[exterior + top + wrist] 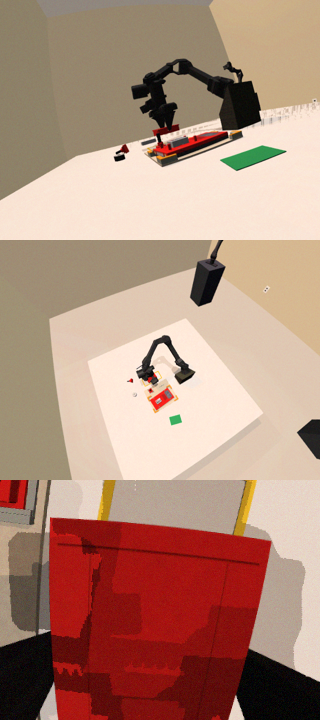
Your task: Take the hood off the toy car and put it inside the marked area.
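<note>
My gripper is shut on the red hood, one black finger at each side edge. The hood is roughly level, held above the table behind the toy car's board. The marked area, a yellow outline, is partly hidden beneath the hood; its far part shows past the hood's edge in the wrist view. The toy car lies on its beige board, without its hood, a grey block showing on it. In the top view the arm covers the fingertips.
A red fixture with a black upright handle stands on the board near the hood. A red-and-black piece and a small wheel-like ring lie left of the board. A green mat lies in front.
</note>
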Robot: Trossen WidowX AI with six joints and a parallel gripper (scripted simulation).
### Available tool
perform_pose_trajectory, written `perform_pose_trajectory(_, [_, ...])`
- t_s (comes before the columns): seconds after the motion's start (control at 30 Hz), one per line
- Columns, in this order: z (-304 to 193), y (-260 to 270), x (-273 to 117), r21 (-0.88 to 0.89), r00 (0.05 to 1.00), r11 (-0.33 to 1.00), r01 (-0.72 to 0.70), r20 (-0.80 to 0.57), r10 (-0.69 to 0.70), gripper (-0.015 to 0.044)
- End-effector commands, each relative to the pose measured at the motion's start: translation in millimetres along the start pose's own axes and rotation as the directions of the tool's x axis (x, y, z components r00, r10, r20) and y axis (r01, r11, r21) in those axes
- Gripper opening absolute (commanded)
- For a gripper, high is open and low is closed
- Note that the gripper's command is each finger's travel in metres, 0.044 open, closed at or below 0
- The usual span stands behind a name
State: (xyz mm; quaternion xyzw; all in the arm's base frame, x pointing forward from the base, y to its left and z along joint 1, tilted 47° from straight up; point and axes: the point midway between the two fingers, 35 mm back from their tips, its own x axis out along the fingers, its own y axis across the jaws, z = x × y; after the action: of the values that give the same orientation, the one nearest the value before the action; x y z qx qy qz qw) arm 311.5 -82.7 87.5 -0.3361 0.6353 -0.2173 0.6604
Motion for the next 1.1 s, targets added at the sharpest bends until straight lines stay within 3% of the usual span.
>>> perform_pose_trajectory(0.0, [-1.5,-0.9,4.8,-0.003,1.0,1.0,0.006,-0.005,-0.006,0.0])
perform_pose_trajectory(1.07, [-4.0,-2.2,27.5,-0.003,1.0,1.0,0.01,-0.005,-0.01,0.0])
